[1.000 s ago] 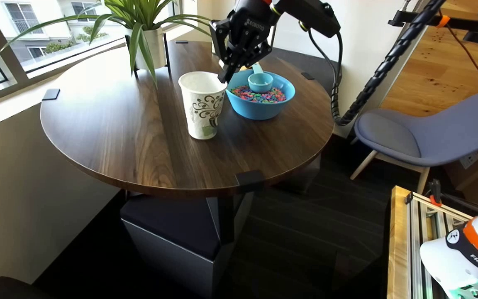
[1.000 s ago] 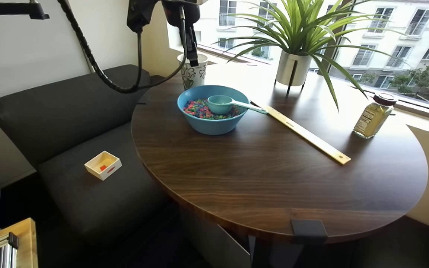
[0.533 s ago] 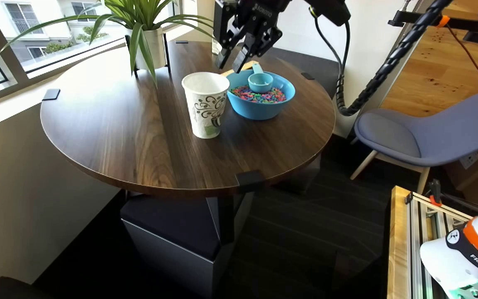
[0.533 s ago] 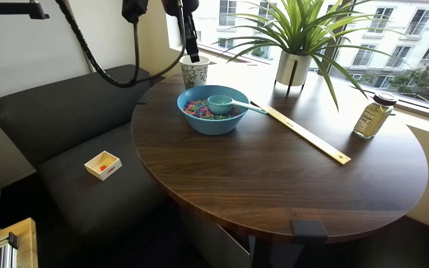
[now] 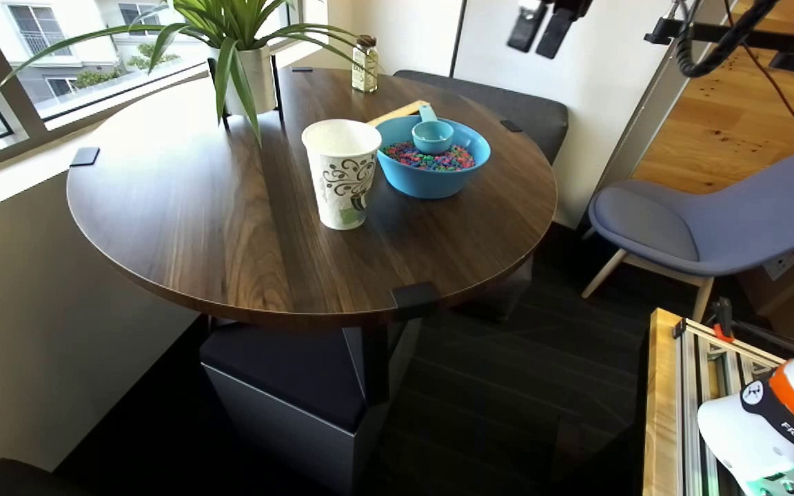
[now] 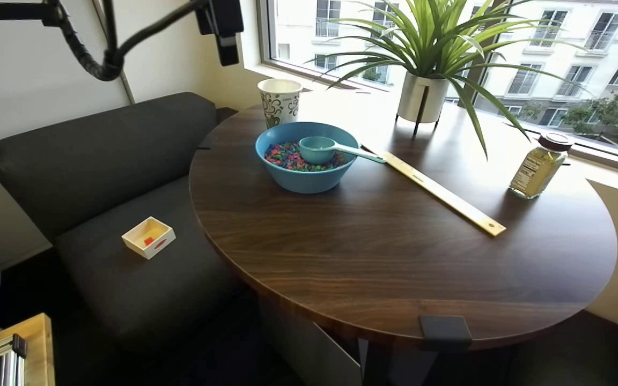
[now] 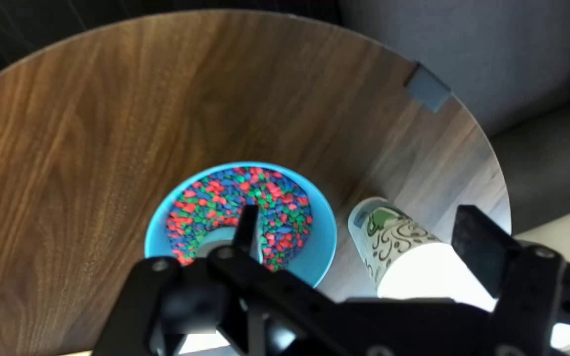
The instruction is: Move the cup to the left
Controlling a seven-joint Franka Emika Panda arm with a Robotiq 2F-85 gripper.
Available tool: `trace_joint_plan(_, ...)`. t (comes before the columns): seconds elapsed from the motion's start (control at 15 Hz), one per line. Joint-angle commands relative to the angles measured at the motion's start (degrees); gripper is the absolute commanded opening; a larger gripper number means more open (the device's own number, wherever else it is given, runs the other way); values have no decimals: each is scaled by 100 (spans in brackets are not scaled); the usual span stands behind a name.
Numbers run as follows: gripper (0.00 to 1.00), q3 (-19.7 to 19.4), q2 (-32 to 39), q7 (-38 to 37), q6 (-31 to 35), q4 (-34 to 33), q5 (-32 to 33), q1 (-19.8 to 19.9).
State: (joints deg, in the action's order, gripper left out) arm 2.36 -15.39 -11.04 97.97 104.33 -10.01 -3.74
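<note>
The tall cream-white cup (image 5: 342, 176), with its dark swirl print, stands upright on the round table beside the blue bowl (image 5: 431, 176). In an exterior view the cup (image 6: 280, 104) is behind the bowl, its lower part hidden. My gripper (image 5: 536, 49) hangs high in the air, clear of the cup. Seen from the wrist, my gripper (image 7: 358, 217) is open, with wide-set fingers (image 7: 480, 242). The cup (image 7: 386, 237) shows below and between them, untouched, its mouth glaring white and partly covered by the gripper body.
The bowl (image 6: 307, 179) holds coloured pebbles and a teal scoop (image 6: 317, 150). A wooden ruler (image 6: 443, 193), a spice jar (image 6: 538, 166) and a potted plant (image 6: 421, 99) stand or lie on the table. Cables (image 6: 105, 67) hang from the arm.
My gripper has opened and let go of the cup, then risen away, up and right in an exterior view. The cup shifted very slightly and now stands still.
</note>
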Motion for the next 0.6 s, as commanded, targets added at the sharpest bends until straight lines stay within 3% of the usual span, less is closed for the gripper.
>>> trace_joint_plan(0.0, 100, -313, -677, 1320, -786, 562, -118, 51)
trace_joint_plan(0.2, 100, -506, -973, 2121, -1489, 941, 47, 76)
trace_joint_plan(0.4, 100, -630, -1388, 2526, -1728, 1531, 92, 139)
trace_joint_plan(0.47, 100, -557, -967, 2275, -1698, 999, 27, 141)
trace_joint_plan(0.53, 100, -576, -1028, 2312, -1705, 1101, 29, 157)
